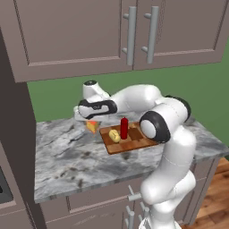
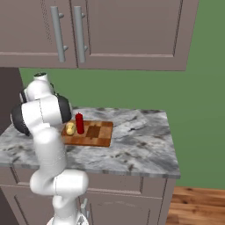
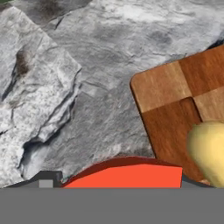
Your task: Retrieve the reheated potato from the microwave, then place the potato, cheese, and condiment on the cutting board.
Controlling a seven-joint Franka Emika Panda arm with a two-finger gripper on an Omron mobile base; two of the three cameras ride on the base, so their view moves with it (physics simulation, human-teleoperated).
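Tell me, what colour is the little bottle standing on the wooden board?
The bottle is red all over, cap included. The left base view shows it best.

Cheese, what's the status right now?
Gripper wide around cheese, beside board. Potato and bottle on board. Nothing in the way.

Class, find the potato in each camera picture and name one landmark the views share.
Left base view: the potato lies at the picture's middle, left of the condiment.
Right base view: potato, left of centre, beside the arm.
Hand view: potato at the right edge.
Shared landmark: the cutting board beneath it.
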